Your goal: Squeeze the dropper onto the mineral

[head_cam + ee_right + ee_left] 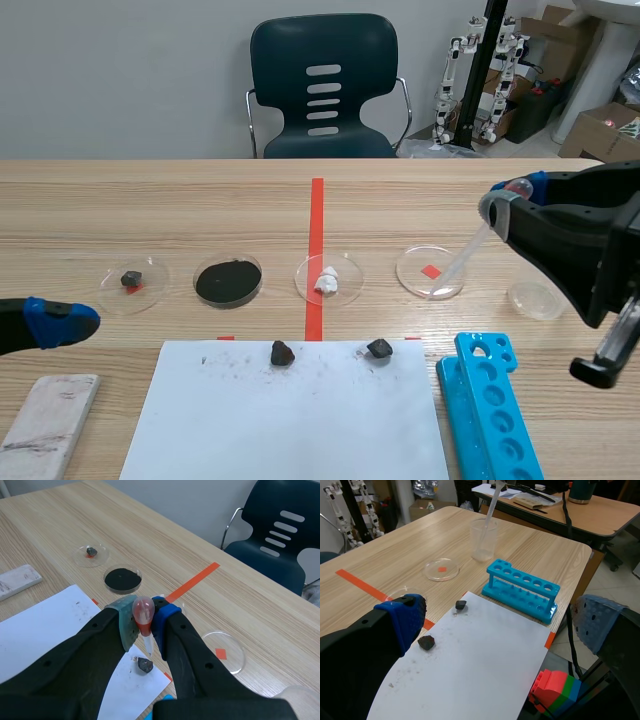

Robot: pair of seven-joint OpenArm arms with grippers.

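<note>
My left gripper is held high at the table's near left, fingers wide, nothing in them. Two dark mineral pieces lie at the far edge of the white sheet: left lump, right lump. My right gripper is held high, pads pinched on the reddish bulb of the dropper, tip slanting down. The views disagree on what lies beneath the tip; from the wrist it aims near the right lump. I judge the squeeze is in hand. Next: finish the squeeze, then draw the dropper away.
</note>
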